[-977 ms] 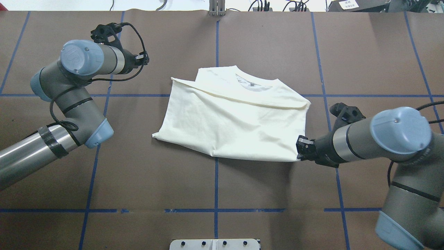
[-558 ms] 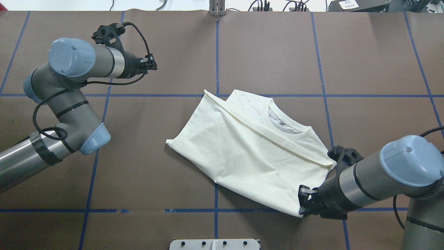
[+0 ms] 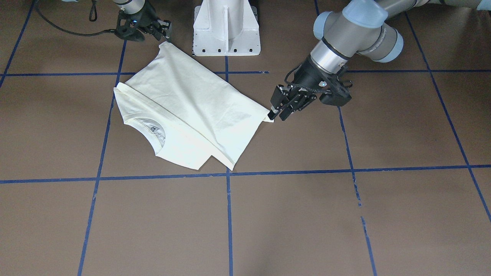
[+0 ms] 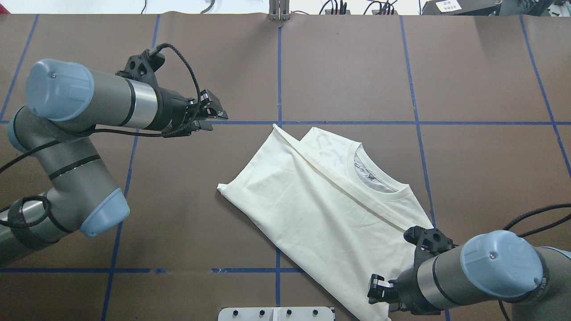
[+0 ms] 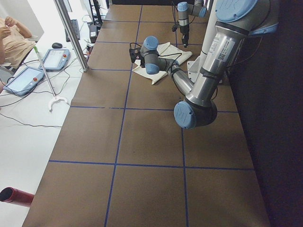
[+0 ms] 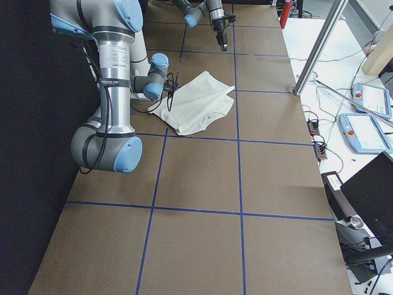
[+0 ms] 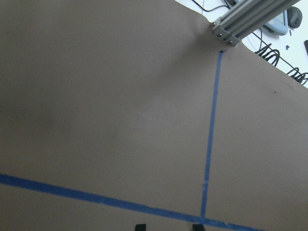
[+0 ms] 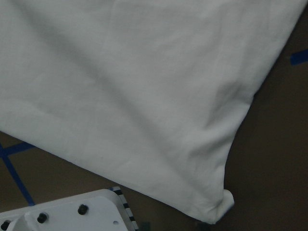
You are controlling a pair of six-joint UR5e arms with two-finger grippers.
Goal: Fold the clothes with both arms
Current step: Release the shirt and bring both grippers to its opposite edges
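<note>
T-shirt (image 4: 321, 209) part-folded, lying askew near the table's near edge. Your right gripper (image 4: 379, 289) has let go of its near corner; left gripper (image 3: 282, 109) spread, nothing held, beside the opposite corner. Final folds remain.

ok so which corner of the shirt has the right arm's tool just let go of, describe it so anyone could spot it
Start at the white pedestal base by the robot's edge of the brown table. The cream T-shirt lies beside it, and the released corner is its tip nearest that base, by the right tool. The collar sits at the opposite end.
</note>
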